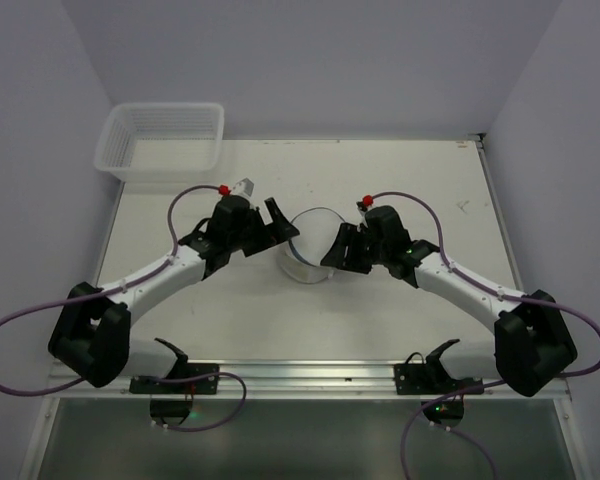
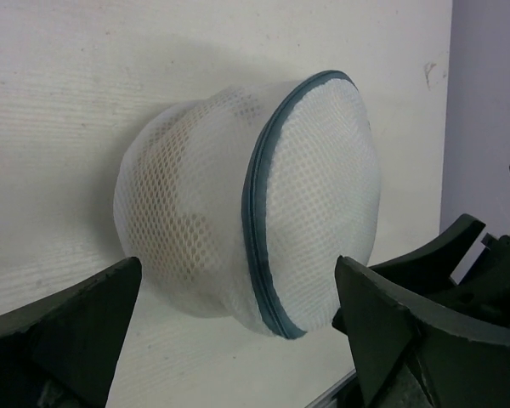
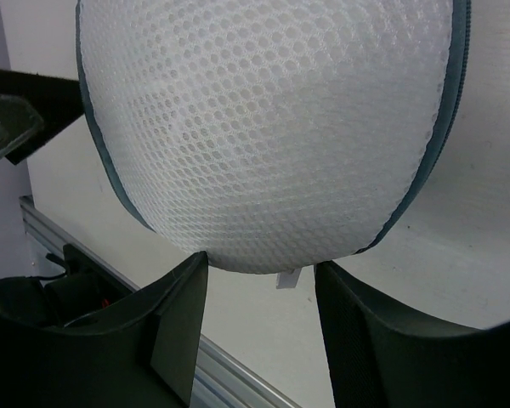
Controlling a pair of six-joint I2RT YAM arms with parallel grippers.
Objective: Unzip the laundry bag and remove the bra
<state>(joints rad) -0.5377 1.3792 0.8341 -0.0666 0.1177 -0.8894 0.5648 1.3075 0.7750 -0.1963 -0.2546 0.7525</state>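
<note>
A: From above?
B: The laundry bag [image 1: 310, 255] sits mid-tabletop [image 1: 400, 180]; left fingers [image 1: 276, 213] on its left, right fingers [image 1: 342, 245] on its right; basket [image 1: 160, 140] well beyond it.
A: Left wrist?
B: Fingers [image 2: 68, 331] wide apart, short of the bag [image 2: 314, 195]; beige shape [image 2: 166, 212] inside.
A: Right wrist?
B: Fingers [image 3: 170, 314] apart at the bag's [image 3: 263, 127] edge; white tab [image 3: 289, 278], writing unreadable.

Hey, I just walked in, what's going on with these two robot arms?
Two arms flank a round white mesh laundry bag in the middle of the table. The left hand is open beside it, gripping nothing. The right hand, also open, sits at the opposite dome; whether it touches is unclear. The grey-blue zip looks closed wherever it shows, so nothing is out yet. A white basket sits at the far left corner.
</note>
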